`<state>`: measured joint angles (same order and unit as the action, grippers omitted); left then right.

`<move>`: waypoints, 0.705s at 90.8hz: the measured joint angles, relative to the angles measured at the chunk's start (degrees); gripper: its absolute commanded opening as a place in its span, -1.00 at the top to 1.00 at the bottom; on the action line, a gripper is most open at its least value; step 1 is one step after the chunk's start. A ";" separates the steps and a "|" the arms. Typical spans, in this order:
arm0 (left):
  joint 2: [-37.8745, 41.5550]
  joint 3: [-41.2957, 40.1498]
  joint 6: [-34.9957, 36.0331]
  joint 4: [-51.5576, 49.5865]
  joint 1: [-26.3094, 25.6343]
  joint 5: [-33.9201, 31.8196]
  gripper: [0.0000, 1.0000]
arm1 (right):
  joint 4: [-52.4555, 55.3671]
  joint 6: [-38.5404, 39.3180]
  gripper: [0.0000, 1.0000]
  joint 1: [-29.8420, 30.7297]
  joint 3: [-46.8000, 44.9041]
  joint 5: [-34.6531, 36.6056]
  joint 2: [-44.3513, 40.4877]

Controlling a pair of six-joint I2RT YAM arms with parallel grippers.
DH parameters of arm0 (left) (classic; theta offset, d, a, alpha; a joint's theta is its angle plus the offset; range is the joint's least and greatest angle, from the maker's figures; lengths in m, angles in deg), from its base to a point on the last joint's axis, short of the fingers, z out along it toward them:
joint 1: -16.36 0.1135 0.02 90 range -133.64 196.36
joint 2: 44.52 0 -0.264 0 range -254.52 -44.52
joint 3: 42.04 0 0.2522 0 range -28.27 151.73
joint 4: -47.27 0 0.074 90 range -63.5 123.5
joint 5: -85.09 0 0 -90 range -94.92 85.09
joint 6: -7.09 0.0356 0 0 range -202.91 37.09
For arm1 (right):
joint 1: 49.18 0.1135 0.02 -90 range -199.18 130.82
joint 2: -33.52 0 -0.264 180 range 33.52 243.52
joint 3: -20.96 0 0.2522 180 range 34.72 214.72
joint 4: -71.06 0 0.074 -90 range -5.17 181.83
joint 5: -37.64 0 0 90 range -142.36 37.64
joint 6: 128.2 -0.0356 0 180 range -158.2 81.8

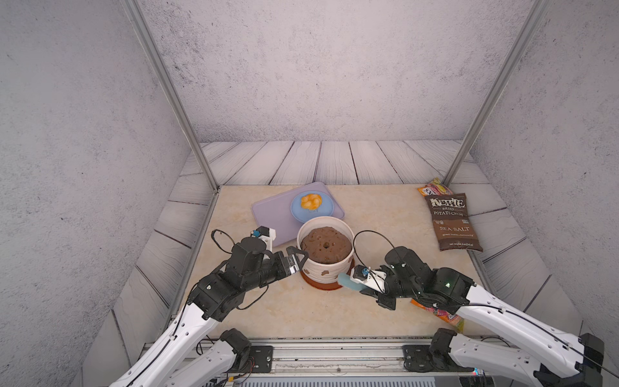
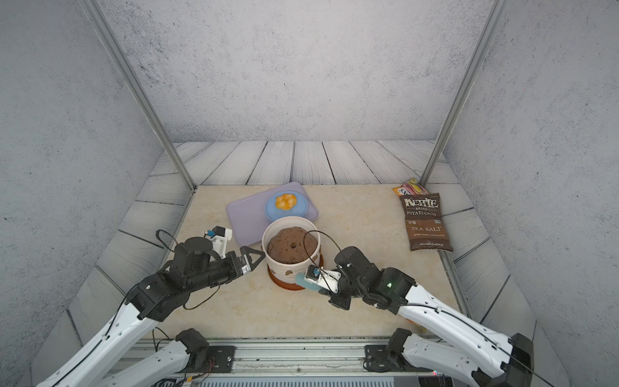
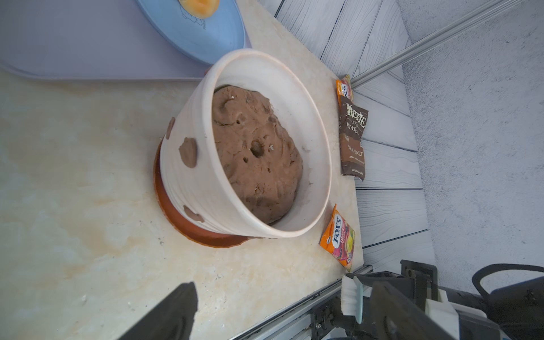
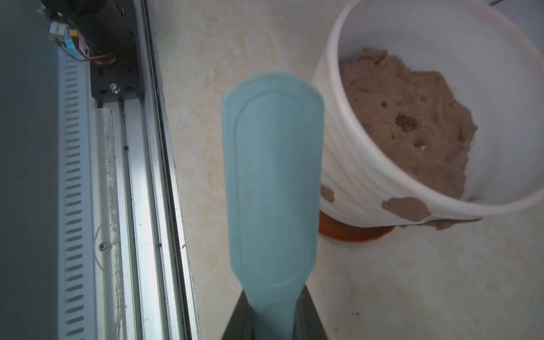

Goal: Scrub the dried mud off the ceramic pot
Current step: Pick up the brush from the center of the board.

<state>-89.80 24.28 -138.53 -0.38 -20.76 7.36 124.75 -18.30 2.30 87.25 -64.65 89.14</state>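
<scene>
Wide open and empty, the left hand (image 1: 299,259) has its jaws spread just beside the left wall of the ceramic pot (image 1: 335,268). In the left wrist view both dark fingers show, with bare table between one of them and the pot. The right hand (image 4: 275,319) is clamped on the neck of a teal-backed brush (image 4: 272,176), whose white bristles (image 3: 348,295) show in the left wrist view. In both top views the brush head sits low at the pot's near right side, close to the saucer (image 1: 321,286). The left wrist view shows a gap between bristles and pot.

The cream pot stands upright on the rust-brown saucer near the middle of the pale stone-look table (image 1: 378,214). It holds a mound of brown soil (image 1: 326,246) with a hole at its centre. The dried mud (image 3: 188,151) sits in flat brown patches on the ribbed outer wall: three show in the left wrist view, and two show in the right wrist view, one of them just under the rim (image 4: 407,207).

Behind the pot a blue plate (image 1: 326,209) with orange-yellow food (image 1: 311,201) lies on a lilac tray (image 1: 271,211). At the far right a brown Kettle chip bag (image 1: 454,221) lies flat, partly over a smaller packet (image 1: 435,187). A Fox's candy packet (image 3: 338,235) lies near the table's right front edge
</scene>
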 measured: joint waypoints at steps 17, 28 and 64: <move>-4.79 6.62 -3.80 1.29 -3.89 -4.00 -0.97 | -0.28 -0.17 1.00 0.00 8.26 2.99 7.06; -7.63 8.28 -6.80 3.15 -7.21 -7.13 -0.93 | -1.14 -1.29 1.00 -0.02 11.13 4.22 10.75; -16.13 10.67 -12.61 8.35 -10.64 -10.19 -0.45 | -5.49 -5.03 1.00 0.00 17.70 6.10 16.63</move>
<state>-105.93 34.95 -151.14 7.96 -31.41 -2.83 119.26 -23.33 2.30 104.96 -58.55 105.77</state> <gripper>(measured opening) 0.768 0.201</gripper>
